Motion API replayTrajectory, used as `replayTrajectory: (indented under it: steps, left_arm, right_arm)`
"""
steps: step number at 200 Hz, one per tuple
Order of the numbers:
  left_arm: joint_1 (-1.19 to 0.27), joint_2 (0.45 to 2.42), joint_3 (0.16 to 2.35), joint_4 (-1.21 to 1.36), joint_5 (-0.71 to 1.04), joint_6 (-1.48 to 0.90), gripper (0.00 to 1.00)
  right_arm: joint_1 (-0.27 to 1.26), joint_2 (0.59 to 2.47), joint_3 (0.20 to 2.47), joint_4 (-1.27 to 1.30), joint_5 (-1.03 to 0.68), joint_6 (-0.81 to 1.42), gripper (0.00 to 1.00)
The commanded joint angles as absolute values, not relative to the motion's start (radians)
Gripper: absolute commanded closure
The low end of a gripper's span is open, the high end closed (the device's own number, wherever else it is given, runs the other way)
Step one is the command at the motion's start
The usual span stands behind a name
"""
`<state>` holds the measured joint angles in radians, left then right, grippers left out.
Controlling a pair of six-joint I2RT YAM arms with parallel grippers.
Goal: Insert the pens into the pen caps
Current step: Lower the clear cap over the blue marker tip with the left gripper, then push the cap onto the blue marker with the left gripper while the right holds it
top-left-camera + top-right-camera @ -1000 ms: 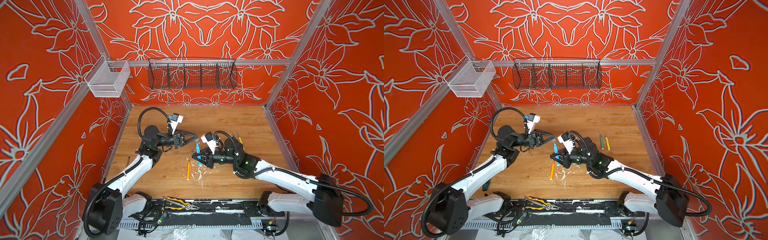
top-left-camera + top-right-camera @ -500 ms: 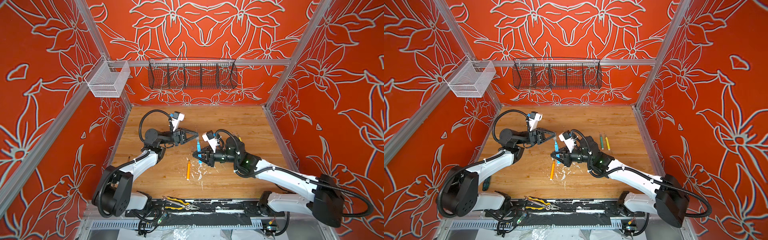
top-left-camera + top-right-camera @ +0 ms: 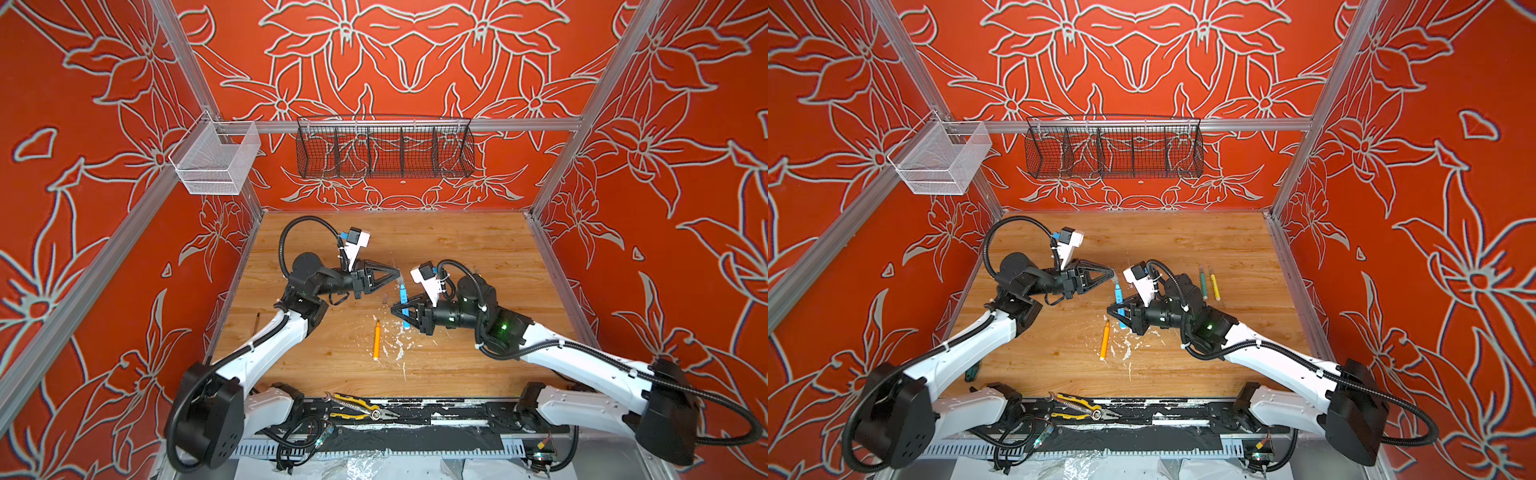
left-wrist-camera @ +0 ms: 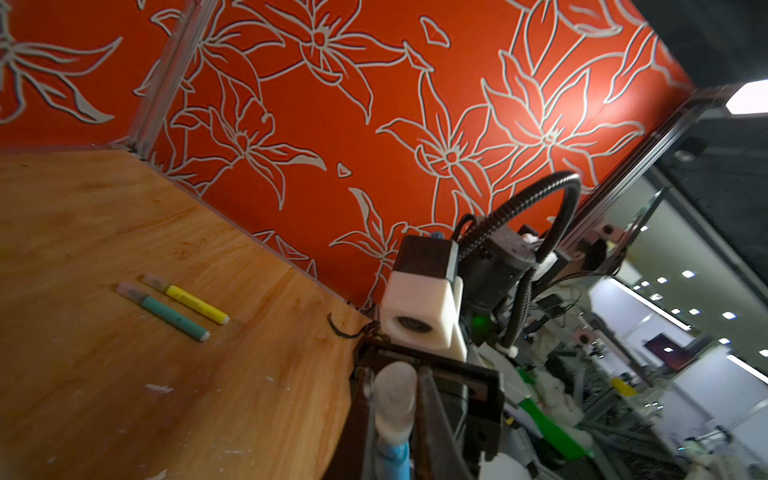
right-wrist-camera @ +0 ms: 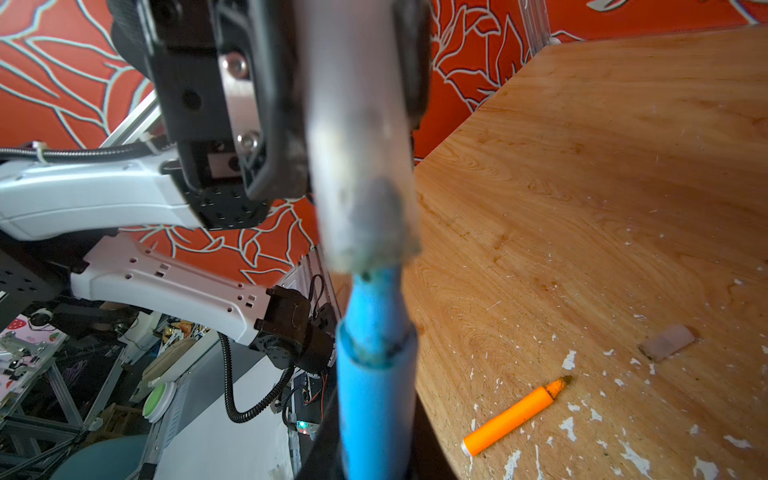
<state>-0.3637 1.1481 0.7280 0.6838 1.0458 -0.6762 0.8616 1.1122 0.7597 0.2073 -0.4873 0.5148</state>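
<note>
While the right gripper (image 3: 397, 310) clamps the blue pen (image 3: 403, 296) by its barrel above the table (image 3: 457, 249), the left gripper (image 3: 396, 276) pinches a clear cap (image 4: 395, 399) tight between its jaws, the cap's mouth against the pen's tip. The tip seems just inside the cap, though blur hides how far. The orange pen (image 3: 376, 340) lies loose on the wood nearby. The green pen (image 3: 1202, 282) and yellow pen (image 3: 1214, 285) lie side by side beyond the right arm.
</note>
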Motion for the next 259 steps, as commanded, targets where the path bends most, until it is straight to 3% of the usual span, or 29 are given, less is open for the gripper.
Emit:
replayTrajectory:
  steps: [1, 116, 259]
  left_arm:
    - [-0.402, 1.084, 0.734, 0.363, 1.059, -0.425, 1.00]
    - [-0.438, 1.128, 0.836, 0.216, 1.182, -0.374, 1.00]
    - [-0.524, 1.164, 0.955, -0.162, 1.239, -0.138, 1.00]
  right_arm:
    - [0.839, 1.093, 0.822, 0.241, -0.379, 0.537, 1.00]
    - [0.839, 1.068, 0.809, 0.208, -0.476, 0.420, 1.00]
    - [0.839, 1.002, 0.777, 0.161, -0.378, 0.354, 1.00]
